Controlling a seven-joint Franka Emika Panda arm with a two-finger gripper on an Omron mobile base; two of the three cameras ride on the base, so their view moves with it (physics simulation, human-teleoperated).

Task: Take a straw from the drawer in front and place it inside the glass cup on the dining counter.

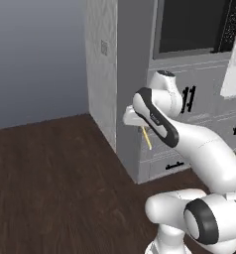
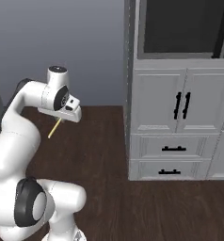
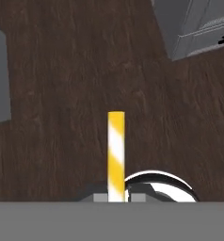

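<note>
Yellow-striped straw juts from the gripper — jaws clamped on its upper end — held in the air over dark wood floor. Both drawers in the grey cabinet nearby sit closed.

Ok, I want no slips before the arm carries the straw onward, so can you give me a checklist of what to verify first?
1. Straw held in the end effector: ok, it juts out from between the tips.
2. End effector shut on it: ok.
3. Straw clear of the cabinet: ok, it hangs over the wood floor.
4. Drawers pushed shut: ok.
5. Glass cup located: cannot tell.
6. Path to the dining counter free: cannot tell.
</note>
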